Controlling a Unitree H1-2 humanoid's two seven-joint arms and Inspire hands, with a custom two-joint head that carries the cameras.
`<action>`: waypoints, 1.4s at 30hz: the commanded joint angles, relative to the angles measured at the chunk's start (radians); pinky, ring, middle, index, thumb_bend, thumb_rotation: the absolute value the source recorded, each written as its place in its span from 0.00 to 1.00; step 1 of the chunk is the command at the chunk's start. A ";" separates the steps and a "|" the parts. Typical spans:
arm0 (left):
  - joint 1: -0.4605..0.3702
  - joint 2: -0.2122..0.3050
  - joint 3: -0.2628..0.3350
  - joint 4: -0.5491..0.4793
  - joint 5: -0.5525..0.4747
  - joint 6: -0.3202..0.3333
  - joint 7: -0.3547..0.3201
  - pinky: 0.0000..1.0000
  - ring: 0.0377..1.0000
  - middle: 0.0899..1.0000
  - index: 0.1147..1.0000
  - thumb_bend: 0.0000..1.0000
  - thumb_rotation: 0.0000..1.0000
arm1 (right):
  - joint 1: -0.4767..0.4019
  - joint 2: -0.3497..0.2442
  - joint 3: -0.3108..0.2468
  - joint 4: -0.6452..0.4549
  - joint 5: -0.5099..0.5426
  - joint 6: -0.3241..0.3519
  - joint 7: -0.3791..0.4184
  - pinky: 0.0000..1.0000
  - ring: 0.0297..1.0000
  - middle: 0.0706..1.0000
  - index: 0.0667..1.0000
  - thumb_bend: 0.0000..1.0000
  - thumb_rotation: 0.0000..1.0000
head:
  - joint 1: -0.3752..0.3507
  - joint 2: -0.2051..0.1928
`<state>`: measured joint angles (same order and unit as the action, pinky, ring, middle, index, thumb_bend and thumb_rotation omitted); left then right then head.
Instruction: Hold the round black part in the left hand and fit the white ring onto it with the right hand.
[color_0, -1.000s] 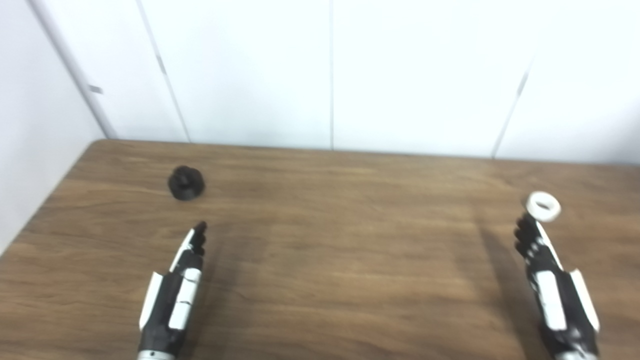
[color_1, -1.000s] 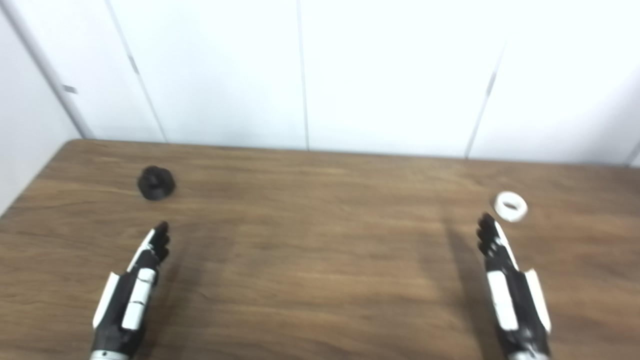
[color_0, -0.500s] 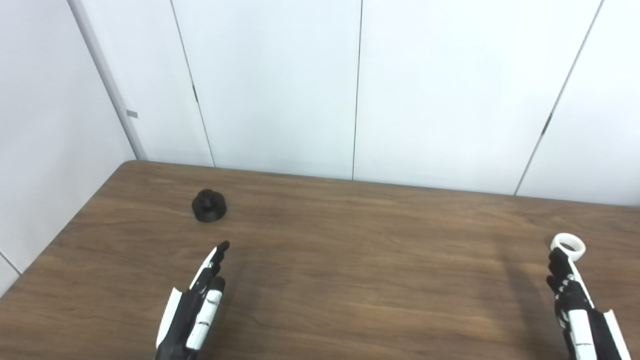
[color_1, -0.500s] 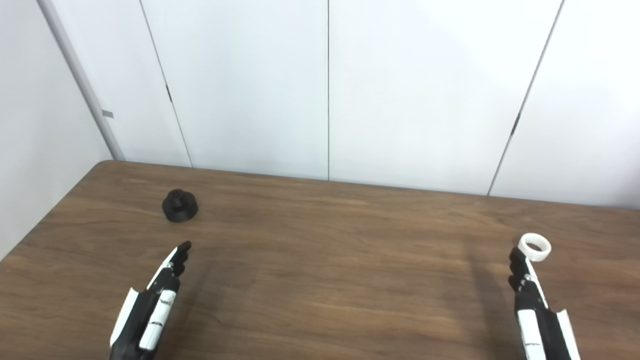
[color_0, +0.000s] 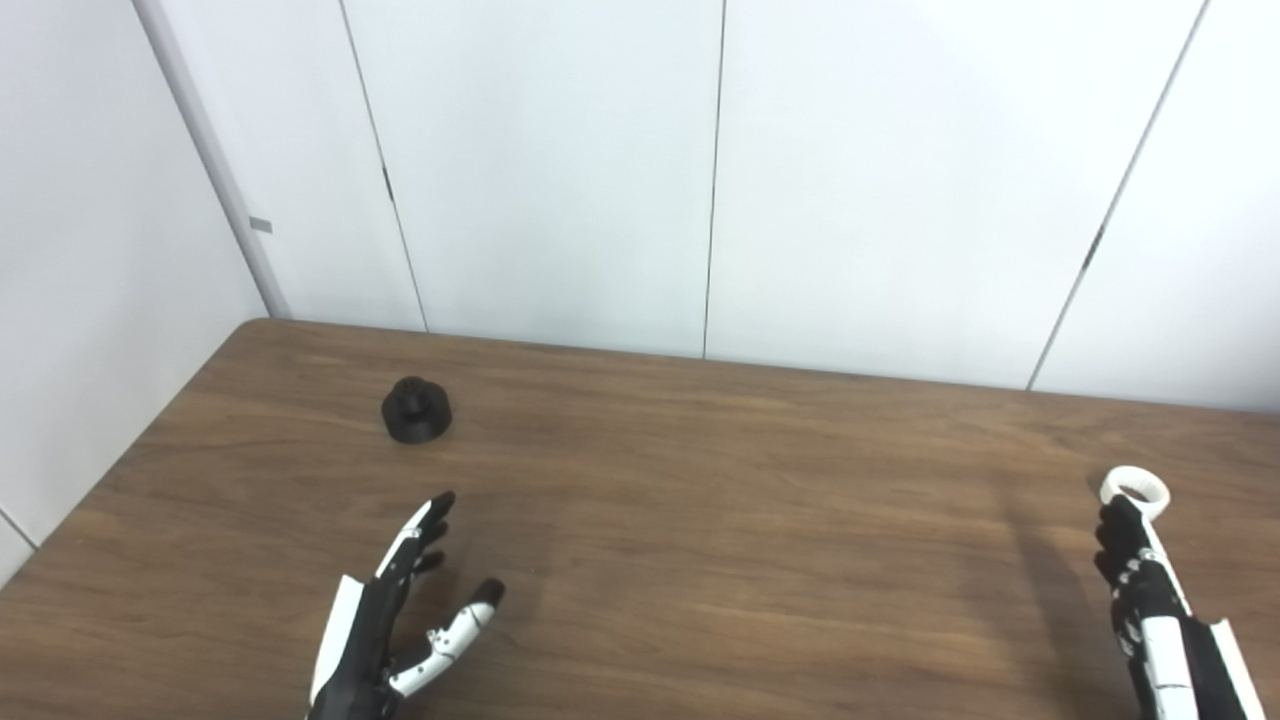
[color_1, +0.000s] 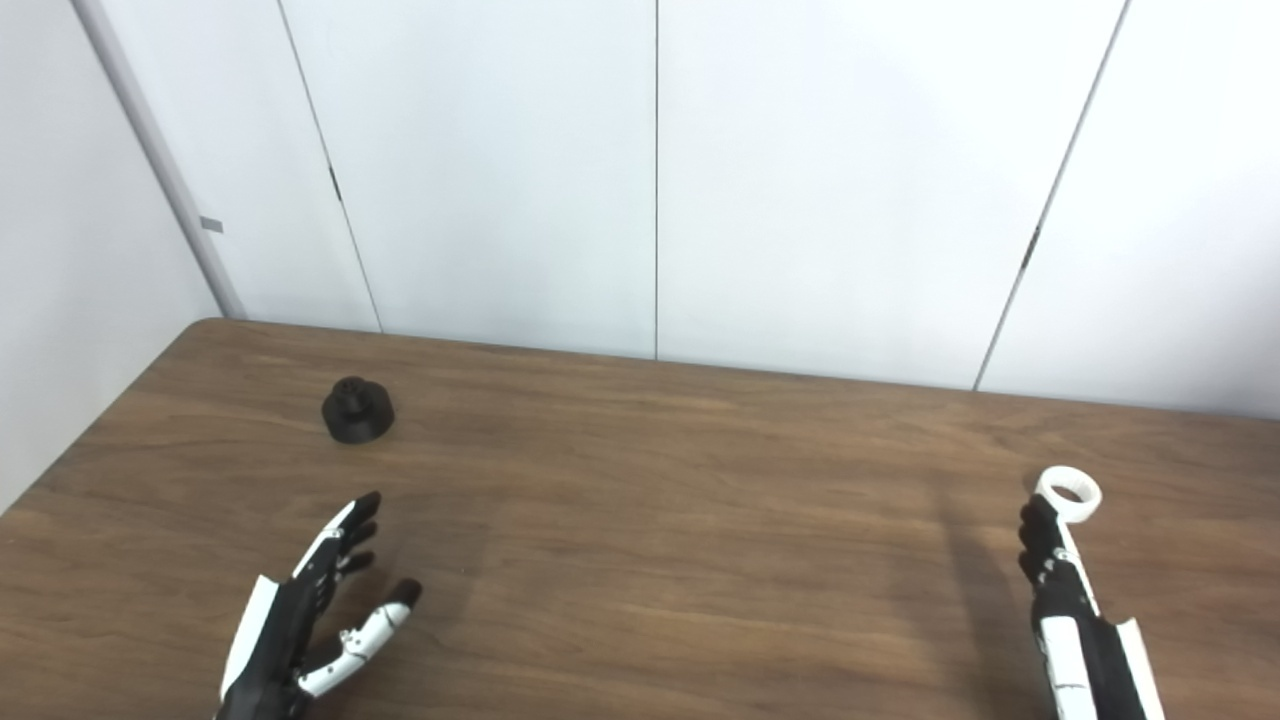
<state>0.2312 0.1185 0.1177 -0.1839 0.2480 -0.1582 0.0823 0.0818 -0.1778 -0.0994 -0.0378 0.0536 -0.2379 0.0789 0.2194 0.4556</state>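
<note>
The round black part (color_0: 416, 411) sits on the wooden table (color_0: 700, 500) at the far left. My left hand (color_0: 395, 620) hovers near the front edge, below and in front of the part, open and empty with its thumb spread to the right. The white ring (color_0: 1135, 492) lies on the table at the right. My right hand (color_0: 1150, 610) is straight and empty, its fingertips just short of the ring's near side. The same scene shows in the right eye view, with the black part (color_1: 357, 411), the ring (color_1: 1068, 493), the left hand (color_1: 310, 620) and the right hand (color_1: 1070, 610).
White wall panels (color_0: 700, 170) stand right behind the table's far edge. A white side wall (color_0: 90, 250) runs along the table's left edge.
My left hand's thumb has swung out to the right, opening the hand. The camera tilted up about a second ago and is now steady. The right hand and both parts have not moved.
</note>
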 joint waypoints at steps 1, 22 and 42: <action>-0.008 -0.025 0.000 0.007 0.054 0.038 0.038 0.86 0.90 0.90 0.90 0.78 0.30 | 0.065 0.015 0.007 0.130 0.000 -0.018 0.000 1.00 0.98 0.97 0.97 0.52 1.00 | 0.001 0.001; -0.324 0.238 0.030 0.051 0.321 0.379 0.020 1.00 0.99 0.95 0.90 0.94 0.40 | 0.070 0.009 0.010 0.143 0.005 -0.038 0.002 0.99 0.96 0.96 0.96 0.58 1.00 | 0.001 0.008; -0.549 0.339 0.005 0.364 0.358 0.404 0.082 1.00 0.99 0.93 0.84 0.94 0.36 | 0.066 0.015 0.016 0.154 -0.006 -0.047 -0.002 0.97 0.94 0.95 0.96 0.58 1.00 | -0.004 0.007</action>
<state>-0.2527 0.4131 0.1221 0.1778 0.5922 0.2613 0.1192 0.0722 -0.1910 -0.0996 -0.0257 0.0548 -0.2680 0.0791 0.2148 0.4617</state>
